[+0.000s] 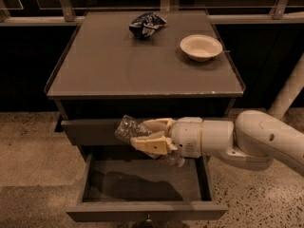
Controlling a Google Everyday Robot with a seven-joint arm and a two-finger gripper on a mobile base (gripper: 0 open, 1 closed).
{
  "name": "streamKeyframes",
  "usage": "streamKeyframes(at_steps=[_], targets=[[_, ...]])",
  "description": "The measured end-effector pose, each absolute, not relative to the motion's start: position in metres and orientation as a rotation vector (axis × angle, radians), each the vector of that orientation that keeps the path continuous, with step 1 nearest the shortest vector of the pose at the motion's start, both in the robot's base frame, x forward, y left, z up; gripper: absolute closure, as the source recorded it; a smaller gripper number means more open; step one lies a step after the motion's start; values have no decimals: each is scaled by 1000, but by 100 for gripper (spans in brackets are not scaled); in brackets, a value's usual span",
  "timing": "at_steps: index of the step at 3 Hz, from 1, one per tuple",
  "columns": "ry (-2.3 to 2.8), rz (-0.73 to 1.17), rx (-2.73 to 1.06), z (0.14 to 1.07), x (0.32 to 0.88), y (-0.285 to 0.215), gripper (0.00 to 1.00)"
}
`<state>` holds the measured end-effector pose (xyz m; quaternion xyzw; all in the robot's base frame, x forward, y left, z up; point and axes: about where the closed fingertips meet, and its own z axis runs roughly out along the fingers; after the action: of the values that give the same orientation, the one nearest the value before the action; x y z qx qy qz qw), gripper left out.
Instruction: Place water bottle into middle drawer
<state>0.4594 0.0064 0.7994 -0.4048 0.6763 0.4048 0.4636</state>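
My gripper reaches in from the right and is shut on the water bottle, a clear ribbed plastic bottle. It holds the bottle tilted, in front of the top drawer's panel and above the back of the middle drawer. The middle drawer is pulled open, its grey floor bare, its front panel nearest me with a small knob at the bottom edge. The bottle's cap end pokes out below the fingers.
A grey cabinet top holds a blue and white snack bag at the back and a round cream bowl at the right. A closed upper drawer panel sits behind the bottle. Speckled floor lies all around; a white post stands at right.
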Motion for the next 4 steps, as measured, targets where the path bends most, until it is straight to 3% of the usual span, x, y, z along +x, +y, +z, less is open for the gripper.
streamKeyframes(at_steps=[4], targets=[[2007, 1181, -894, 619, 466, 15, 100]])
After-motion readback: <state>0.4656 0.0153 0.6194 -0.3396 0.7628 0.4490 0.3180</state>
